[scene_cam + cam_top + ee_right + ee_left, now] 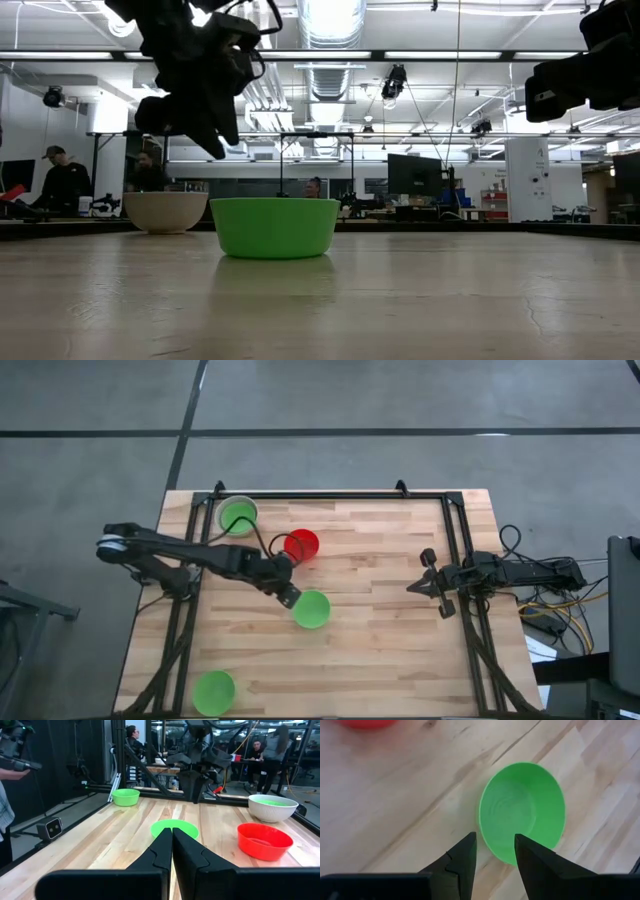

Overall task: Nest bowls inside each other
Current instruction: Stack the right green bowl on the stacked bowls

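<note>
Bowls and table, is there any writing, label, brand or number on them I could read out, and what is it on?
No readable text on any of them.
Middle green bowl: plain, no label.
Red bowl: plain.
Grey-white bowl with a green bowl inside: no marking.
Far green bowl: plain.
Table: bare wood.
Room screens and signs behind the table in the low view: too small to read.

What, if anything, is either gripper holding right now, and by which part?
Nothing is held. The left gripper hangs open above the green bowl; the right gripper is shut and empty.
</note>
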